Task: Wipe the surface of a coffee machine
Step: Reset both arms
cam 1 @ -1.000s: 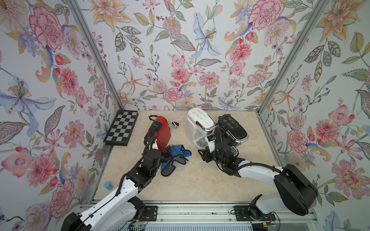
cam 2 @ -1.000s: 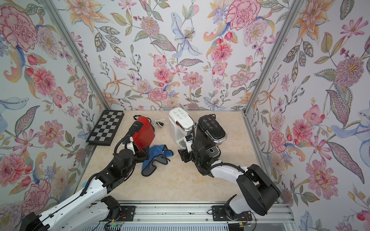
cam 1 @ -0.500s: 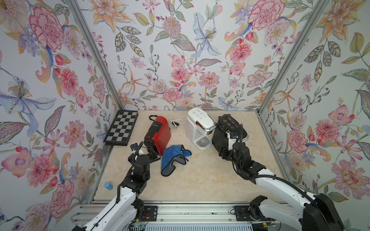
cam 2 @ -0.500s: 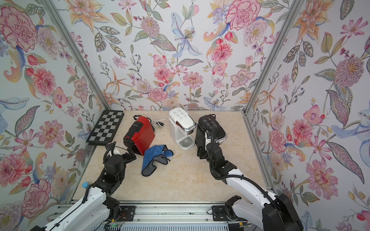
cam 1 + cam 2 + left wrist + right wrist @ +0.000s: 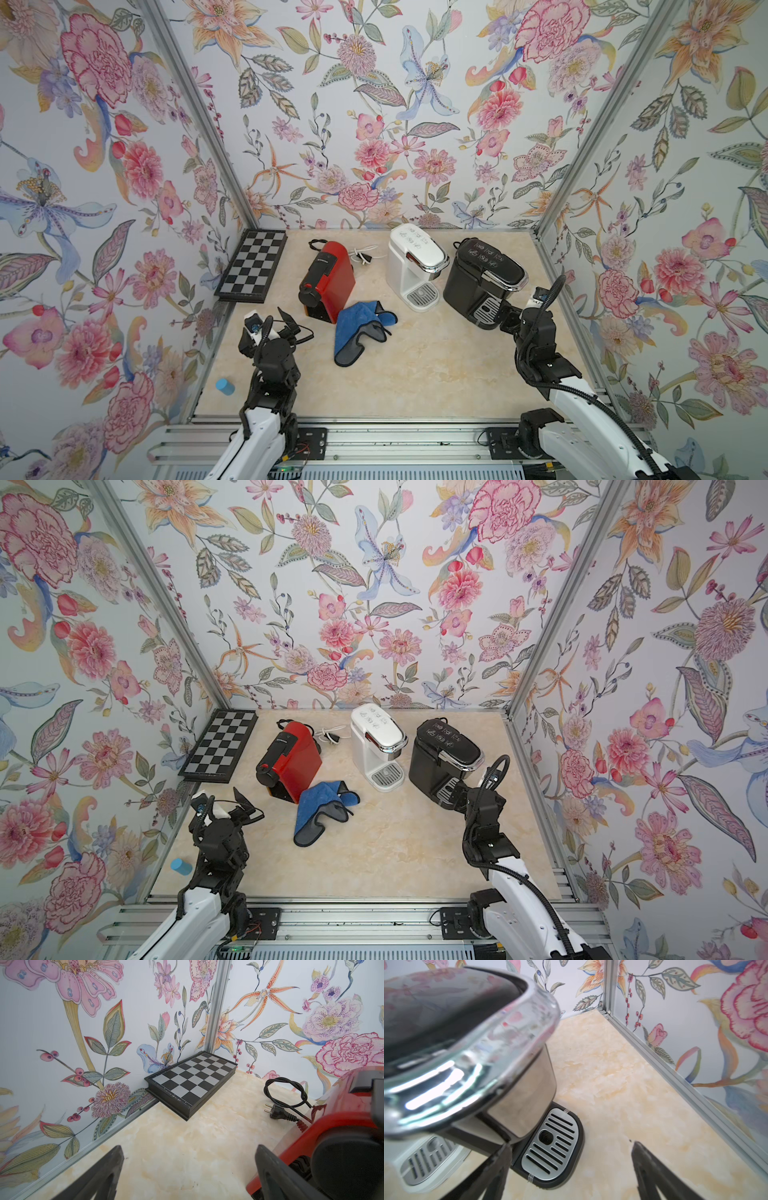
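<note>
"Coffee machine in red, where did it stand?"
"Toward the back left, right of the left gripper, whose jaws gaped wide and empty. The blue cloth lay just beside its front."
"And rightward?"
"A white machine, a black machine, then the right gripper, spread wide, holding nothing."

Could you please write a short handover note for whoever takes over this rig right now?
Left gripper: open, empty, beside the red coffee machine.
Right gripper: open, empty, above the table at the front right of the black coffee machine.
Blue cloth: lying loose on the table in front of the red coffee machine.
Done: no wiping that the pictures can confirm.
Left: pick up the blue cloth and wipe a machine's surface.
</note>
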Robot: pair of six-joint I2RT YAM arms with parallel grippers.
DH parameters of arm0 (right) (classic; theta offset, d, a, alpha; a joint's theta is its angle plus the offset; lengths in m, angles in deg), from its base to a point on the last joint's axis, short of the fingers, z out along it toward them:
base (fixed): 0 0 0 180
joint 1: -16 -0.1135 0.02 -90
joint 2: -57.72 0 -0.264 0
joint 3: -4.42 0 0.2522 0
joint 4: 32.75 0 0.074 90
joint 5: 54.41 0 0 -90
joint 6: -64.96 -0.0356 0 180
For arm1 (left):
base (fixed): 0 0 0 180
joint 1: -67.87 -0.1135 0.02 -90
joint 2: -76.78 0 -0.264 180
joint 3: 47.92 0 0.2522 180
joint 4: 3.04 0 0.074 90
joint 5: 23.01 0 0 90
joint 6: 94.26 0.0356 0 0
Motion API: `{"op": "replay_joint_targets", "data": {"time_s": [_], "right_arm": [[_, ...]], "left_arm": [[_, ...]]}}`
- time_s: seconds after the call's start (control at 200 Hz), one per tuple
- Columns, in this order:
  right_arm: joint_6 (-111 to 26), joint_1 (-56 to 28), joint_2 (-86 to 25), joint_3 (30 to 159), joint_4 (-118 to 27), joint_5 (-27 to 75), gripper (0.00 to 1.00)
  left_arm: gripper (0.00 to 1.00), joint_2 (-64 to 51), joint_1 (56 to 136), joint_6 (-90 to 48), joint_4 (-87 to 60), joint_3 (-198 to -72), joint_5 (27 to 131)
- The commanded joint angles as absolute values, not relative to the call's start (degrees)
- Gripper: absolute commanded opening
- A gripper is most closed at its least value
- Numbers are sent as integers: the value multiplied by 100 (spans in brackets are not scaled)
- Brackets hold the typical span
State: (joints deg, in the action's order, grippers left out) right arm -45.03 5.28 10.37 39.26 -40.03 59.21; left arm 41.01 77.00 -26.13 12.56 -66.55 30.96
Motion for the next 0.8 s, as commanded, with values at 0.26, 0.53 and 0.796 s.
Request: {"op": "replay_joint_targets", "data": {"time_s": [0.26,0.53,0.796], "right_arm": [[-4162,1803,780,3318,-2112,4917,95],[-2805,1573,-605,2844,292,4607,99],[-2494,1578,-2203,3094,1601,3956,100]], "left_arm": [[99,2632,7064,-1385,3651,-6043,4123],[99,1800,6952,-913,4682,-6123,5118],[99,746,6858,-762,4377,-6940,5818]]}}
